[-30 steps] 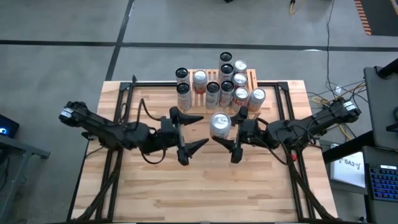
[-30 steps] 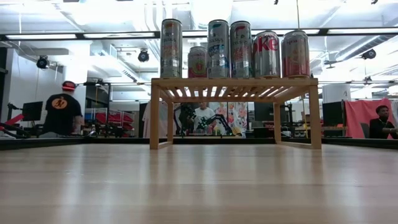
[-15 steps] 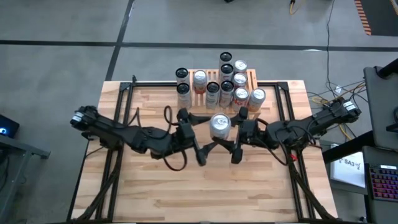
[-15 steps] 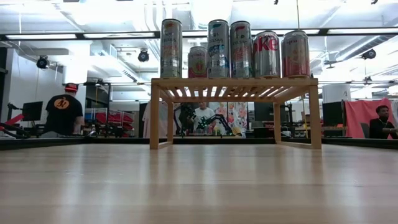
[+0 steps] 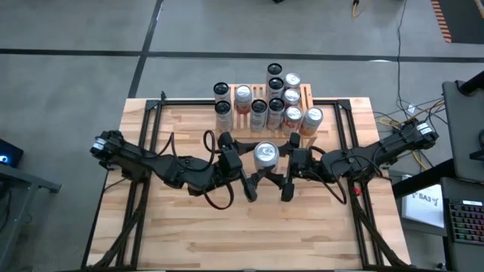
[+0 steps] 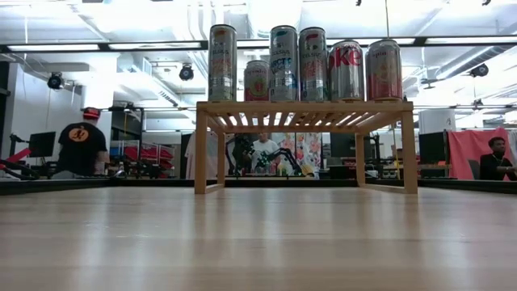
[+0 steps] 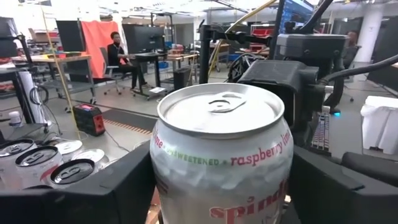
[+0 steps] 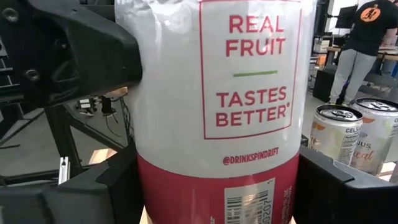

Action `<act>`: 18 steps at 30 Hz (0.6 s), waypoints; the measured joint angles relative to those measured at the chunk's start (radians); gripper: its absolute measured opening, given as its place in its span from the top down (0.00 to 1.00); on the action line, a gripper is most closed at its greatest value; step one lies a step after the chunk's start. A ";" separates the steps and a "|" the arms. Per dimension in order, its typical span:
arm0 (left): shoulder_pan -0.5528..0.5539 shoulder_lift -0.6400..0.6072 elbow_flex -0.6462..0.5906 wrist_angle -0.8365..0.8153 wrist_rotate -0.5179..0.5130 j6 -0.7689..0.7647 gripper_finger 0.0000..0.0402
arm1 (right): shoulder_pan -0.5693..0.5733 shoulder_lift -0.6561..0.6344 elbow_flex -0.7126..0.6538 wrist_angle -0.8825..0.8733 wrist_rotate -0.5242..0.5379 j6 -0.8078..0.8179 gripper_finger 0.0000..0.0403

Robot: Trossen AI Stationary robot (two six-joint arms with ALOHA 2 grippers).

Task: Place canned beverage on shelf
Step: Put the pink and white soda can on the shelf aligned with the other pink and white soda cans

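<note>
A white and red beverage can (image 5: pixel 265 154) hangs upright above the middle of the table, between both grippers. My right gripper (image 5: pixel 277 162) reaches it from the table's right and is shut on it. My left gripper (image 5: pixel 252 163) reaches it from the table's left, with a finger on each side of the can (image 7: pixel 221 143). The shelf (image 5: pixel 305 94), a low slatted wooden rack, stands on its legs at the table's far edge. In the low view the shelf (image 6: pixel 303 106) carries several upright cans; the held can and both grippers are out of that view. My left gripper has its two fingers against opposite sides of the can's wall (image 7: pixel 163 180), below the top rim. It comes level from the table's left. One of its fingers (image 8: pixel 81 43) lies on the can higher up than my right gripper's fingers. My right gripper pinches the can's lower body, at the red band (image 8: pixel 155 186), between its two fingers. It comes level from the table's right. The can stands upright in the hold, lifted clear of the table.
Several cans (image 5: pixel 258 107) crowd the shelf top, with bare slats at its far right. Black frame rails (image 5: pixel 151 121) run along the table's left and right sides. Bare tabletop (image 5: pixel 249 234) lies toward the near edge. People (image 6: pixel 81 145) are in the room beyond.
My left gripper has moved toward the table's right, up to the can, rolling as it went, and its fingers have come around the can from the left. My right gripper and the can have stayed in place.
</note>
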 joint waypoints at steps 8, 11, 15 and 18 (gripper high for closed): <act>-0.001 0.000 0.000 -0.002 -0.027 -0.017 0.32 | 0.000 0.000 0.000 0.000 0.000 0.029 0.16; 0.000 -0.001 0.000 -0.036 -0.044 -0.035 0.32 | 0.000 -0.002 0.002 0.005 0.014 0.041 0.08; 0.001 -0.030 0.000 -0.151 -0.088 -0.094 0.32 | 0.000 -0.020 0.002 -0.018 0.028 0.070 0.08; 0.001 -0.068 0.000 -0.264 -0.122 -0.146 0.32 | 0.000 -0.053 0.002 -0.026 0.029 0.092 0.08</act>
